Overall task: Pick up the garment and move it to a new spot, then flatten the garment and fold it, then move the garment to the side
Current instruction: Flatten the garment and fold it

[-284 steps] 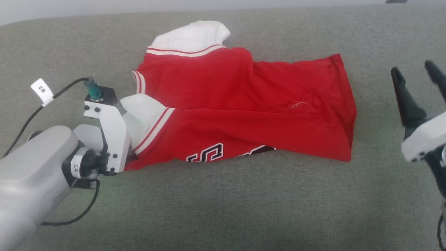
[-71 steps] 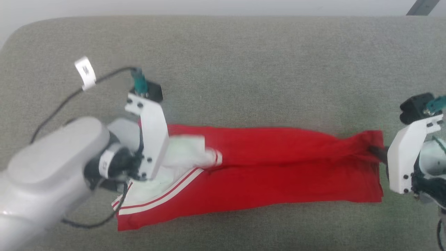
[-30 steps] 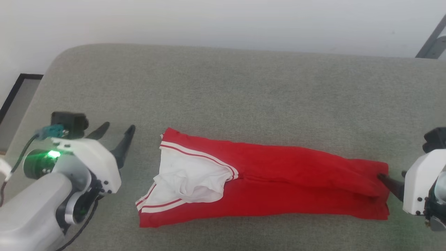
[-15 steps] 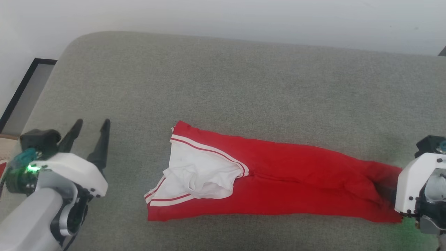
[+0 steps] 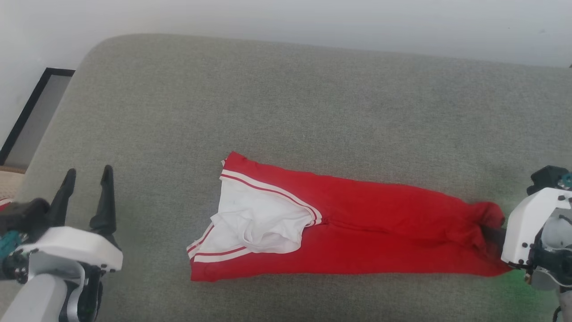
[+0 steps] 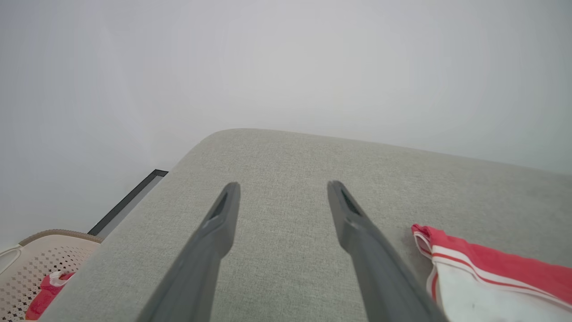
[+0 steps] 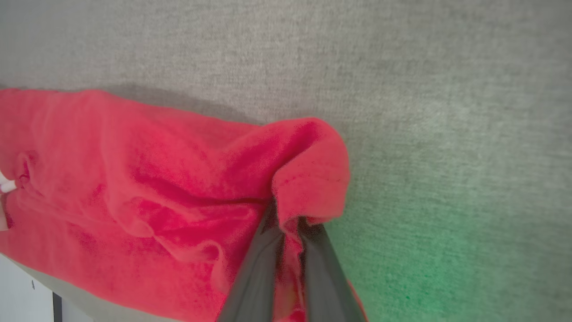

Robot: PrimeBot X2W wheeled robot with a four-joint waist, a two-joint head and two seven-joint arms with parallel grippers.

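— Grey fabric cushion [image 5: 286,112]: where's the red jersey-style garment with white sleeves [image 5: 357,237]?
— Lying lengthwise, left to right. Right tool [image 7: 289,221] clamped on its hem end; left tool [image 5: 88,172] spread, empty, well off its sleeve end.

Right gripper [image 7: 289,226]: the jaws, spread at the hem a second ago, are now closed on the garment [image 5: 380,232] at its end nearest the right edge of the grey cushion [image 5: 290,98]. The red cloth there has bunched up.

Left gripper [image 5: 89,171]: it is clear of the white sleeve [image 5: 254,219], over toward the left edge, with its fingers spread.

Garment: the lettering is no longer exposed, and the cloth is drawn into a long narrow strip.
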